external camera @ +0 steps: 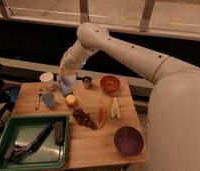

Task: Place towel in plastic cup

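My gripper (pixel 64 80) hangs at the end of the white arm over the back left of the wooden table, shut on the towel (pixel 67 88). The pale blue-grey cloth hangs below the fingers, just above the tabletop. The plastic cup (pixel 49 100), light blue and tapered, stands a little to the left and nearer the front than the towel, apart from it. The towel sits between the white cup (pixel 46 77) and the small metal cup (pixel 86 81).
An orange (pixel 70 100) lies just in front of the towel. A red bowl (pixel 110 83), grapes (pixel 84 119), a red chili (pixel 101 116) and a purple bowl (pixel 128 140) lie to the right. A green tray (pixel 3 145) fills the front left, with a fork (pixel 39 98) beside the cup.
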Action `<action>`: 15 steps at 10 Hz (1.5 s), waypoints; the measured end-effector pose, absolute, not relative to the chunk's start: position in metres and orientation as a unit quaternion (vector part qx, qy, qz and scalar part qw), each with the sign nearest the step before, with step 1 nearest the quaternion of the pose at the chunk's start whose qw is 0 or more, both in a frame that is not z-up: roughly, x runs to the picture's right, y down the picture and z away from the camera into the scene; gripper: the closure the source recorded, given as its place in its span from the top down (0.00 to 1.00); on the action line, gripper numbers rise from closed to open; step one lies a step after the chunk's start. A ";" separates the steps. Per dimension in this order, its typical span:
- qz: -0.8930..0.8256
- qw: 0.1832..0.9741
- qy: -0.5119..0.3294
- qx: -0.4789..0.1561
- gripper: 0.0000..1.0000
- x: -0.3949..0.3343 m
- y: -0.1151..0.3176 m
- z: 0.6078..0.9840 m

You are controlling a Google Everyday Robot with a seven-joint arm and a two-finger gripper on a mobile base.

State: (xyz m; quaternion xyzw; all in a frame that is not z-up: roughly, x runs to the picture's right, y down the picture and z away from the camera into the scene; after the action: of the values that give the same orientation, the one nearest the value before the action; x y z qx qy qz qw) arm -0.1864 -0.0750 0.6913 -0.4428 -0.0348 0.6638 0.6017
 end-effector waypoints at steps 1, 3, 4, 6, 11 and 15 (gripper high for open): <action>0.651 0.608 -0.035 -0.453 0.10 -0.205 -0.070 0.692; 0.624 0.617 -0.030 -0.479 0.10 -0.241 -0.052 0.700; 0.610 0.619 -0.021 -0.494 0.10 -0.256 -0.039 0.709; 0.589 0.626 0.000 -0.510 0.10 -0.275 -0.019 0.723; 0.582 0.641 0.053 -0.498 0.10 -0.296 -0.008 0.760; 0.595 0.640 0.091 -0.478 0.40 -0.294 -0.013 0.790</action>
State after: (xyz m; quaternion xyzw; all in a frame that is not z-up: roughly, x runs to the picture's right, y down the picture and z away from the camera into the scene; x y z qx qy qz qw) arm -0.2935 -0.0126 0.7897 -0.4777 0.0907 0.5952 0.6397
